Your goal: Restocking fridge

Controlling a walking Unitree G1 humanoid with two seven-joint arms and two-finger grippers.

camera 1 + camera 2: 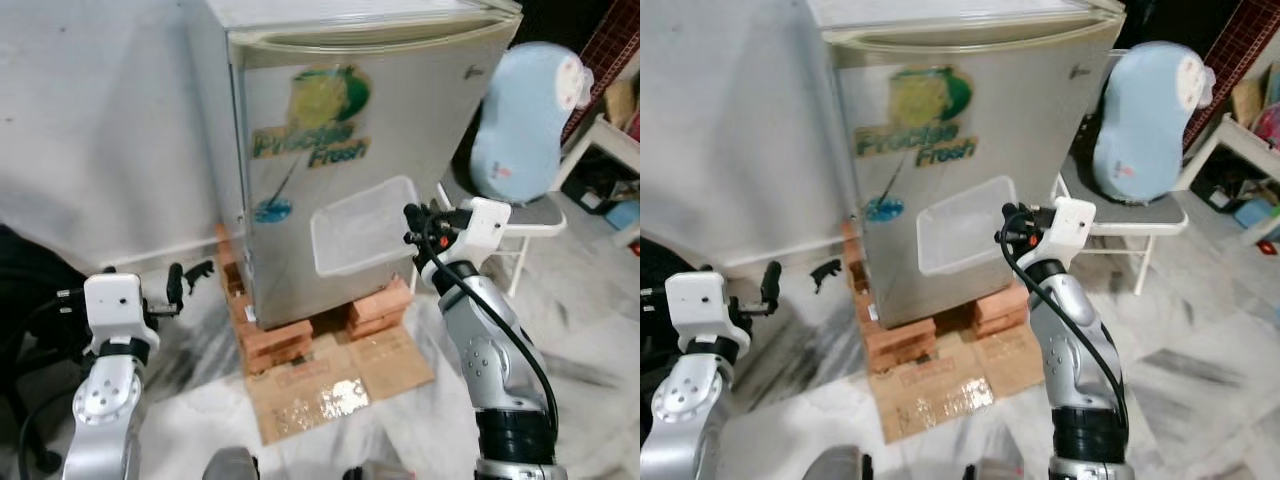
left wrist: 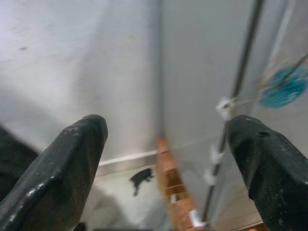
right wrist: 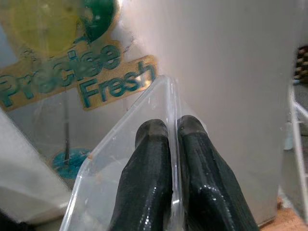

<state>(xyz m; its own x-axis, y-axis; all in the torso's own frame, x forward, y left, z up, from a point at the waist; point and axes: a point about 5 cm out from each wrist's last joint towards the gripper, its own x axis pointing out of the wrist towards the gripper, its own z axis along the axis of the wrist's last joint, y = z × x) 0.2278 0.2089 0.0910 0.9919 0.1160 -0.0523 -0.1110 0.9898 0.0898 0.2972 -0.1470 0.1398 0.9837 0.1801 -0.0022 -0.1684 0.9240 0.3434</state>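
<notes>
Right gripper pinched tight on the rim of a clear plastic container, one finger inside the wall, one outside. Container held tilted in the air in front of the lower part of the fridge door, open side facing the robot; nothing can be made out inside it. Whether it touches the door cannot be told. Fridge is small, silver-grey, door closed, with a yellow-and-green "Precise Fresh" sticker on the upper door and a blue mark lower down near the left side. Fridge stands raised on red bricks, and flattened cardboard lies on the pale marble floor in front of them. Left gripper fingers spread wide and empty, held low beside the fridge's left side, near the white wall. To the right of the fridge, a white chair carrying a light blue bundle.
</notes>
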